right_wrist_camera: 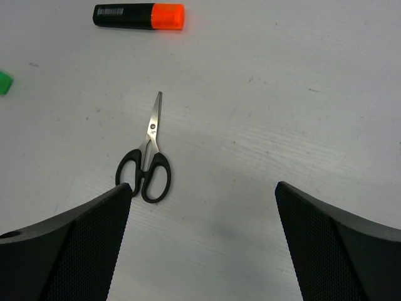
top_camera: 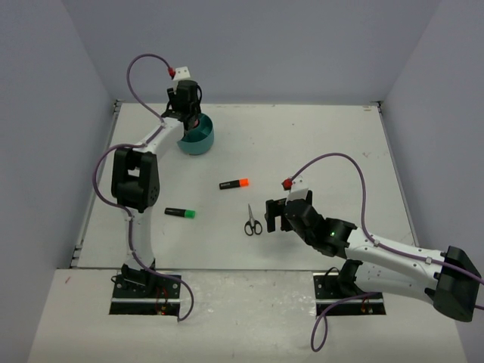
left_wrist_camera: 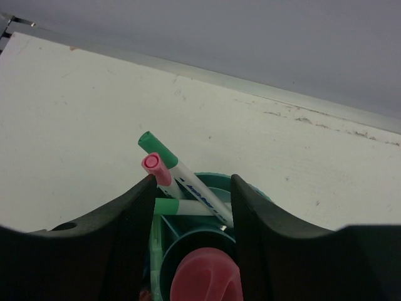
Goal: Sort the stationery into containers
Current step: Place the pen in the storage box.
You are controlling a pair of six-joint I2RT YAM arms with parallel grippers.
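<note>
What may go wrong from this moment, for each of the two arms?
1. The left gripper is low over the teal organiser, and the pink marker and green-capped marker lean beside its fingers. Pulling away might snag them or tip the organiser.
2. The scissors lie flat, nearer one finger of the open right gripper. A grasp may miss or slip.

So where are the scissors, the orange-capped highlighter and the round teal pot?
Black-handled metal scissors (right_wrist_camera: 148, 145): right wrist view, where blades meet handles.
Black plastic highlighter with orange cap (right_wrist_camera: 135, 16): right wrist view, on the black barrel.
Round teal plastic desk organiser (top_camera: 198, 144): top view, on its outer wall.
</note>
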